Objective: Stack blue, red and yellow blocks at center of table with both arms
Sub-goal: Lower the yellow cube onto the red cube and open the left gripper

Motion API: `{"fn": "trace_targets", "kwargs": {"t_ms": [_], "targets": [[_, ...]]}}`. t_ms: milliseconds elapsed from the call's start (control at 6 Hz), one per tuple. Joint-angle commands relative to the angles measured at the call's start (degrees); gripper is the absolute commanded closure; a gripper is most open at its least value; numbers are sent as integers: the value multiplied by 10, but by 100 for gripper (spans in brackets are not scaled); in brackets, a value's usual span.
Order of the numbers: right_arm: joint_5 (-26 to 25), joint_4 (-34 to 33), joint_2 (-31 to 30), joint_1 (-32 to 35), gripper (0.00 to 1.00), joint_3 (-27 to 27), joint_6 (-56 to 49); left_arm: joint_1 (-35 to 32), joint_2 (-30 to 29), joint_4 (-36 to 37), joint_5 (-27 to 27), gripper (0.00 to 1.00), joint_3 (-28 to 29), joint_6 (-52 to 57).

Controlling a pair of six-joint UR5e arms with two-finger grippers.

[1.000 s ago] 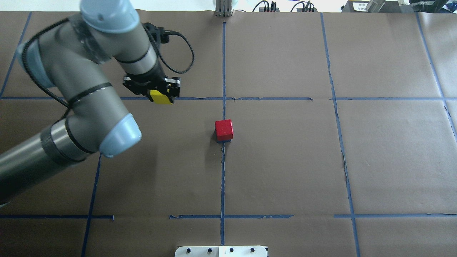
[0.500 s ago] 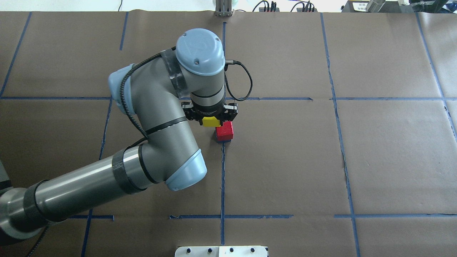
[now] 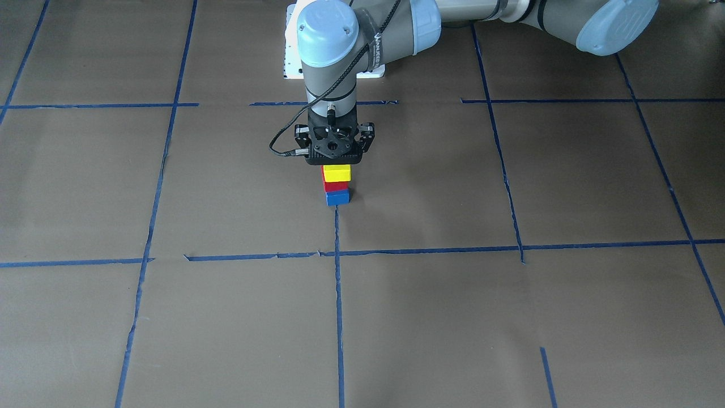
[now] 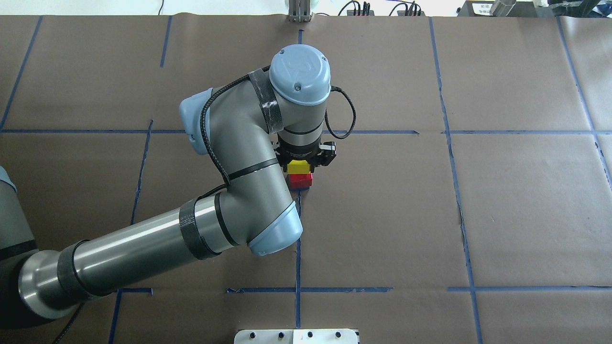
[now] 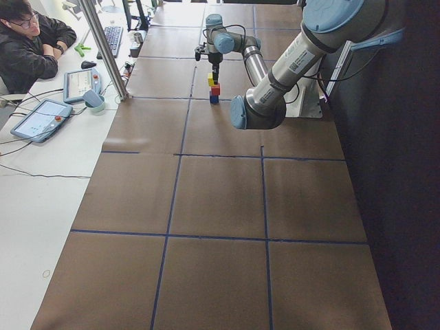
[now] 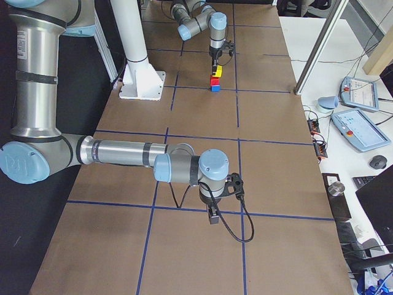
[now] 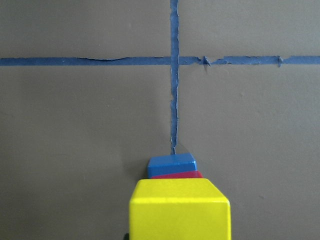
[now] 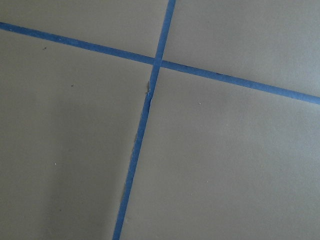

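Observation:
A blue block (image 3: 337, 198) stands at the table's centre with a red block (image 3: 333, 186) on top of it. My left gripper (image 3: 336, 168) is straight above them, shut on a yellow block (image 3: 337, 173), which is lined up over the red one. I cannot tell whether yellow touches red. The left wrist view shows the yellow block (image 7: 180, 210) close up, with the red block (image 7: 175, 175) and the blue block (image 7: 171, 163) below. My right gripper (image 6: 213, 216) hangs over bare paper far from the stack, and I cannot tell whether it is open.
Brown paper with a blue tape grid (image 4: 298, 239) covers the table. The white base plate (image 4: 296, 336) is at the robot's edge. An operator (image 5: 27, 41) and tablets (image 5: 41, 117) are at a side desk.
My left arm has swung right from the left rear of the table, carrying the yellow block, and now holds it directly over the red block.

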Motion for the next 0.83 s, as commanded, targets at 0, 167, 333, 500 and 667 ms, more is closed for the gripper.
{"fn": "trace_targets", "kwargs": {"t_ms": [0,167,333,500,667], "targets": [[0,0,0,0,0,0,0,3,0,-2,-1,94,1,-48],[0,0,0,0,0,0,0,6,0,-7,0,94,0,-80],[1,0,0,0,0,0,1,6,0,-10,1,92,-1,-99],[1,0,0,0,0,0,1,6,3,-14,1,91,0,-99],[1,0,0,-1,0,0,1,6,4,-18,1,87,0,-94]]}}
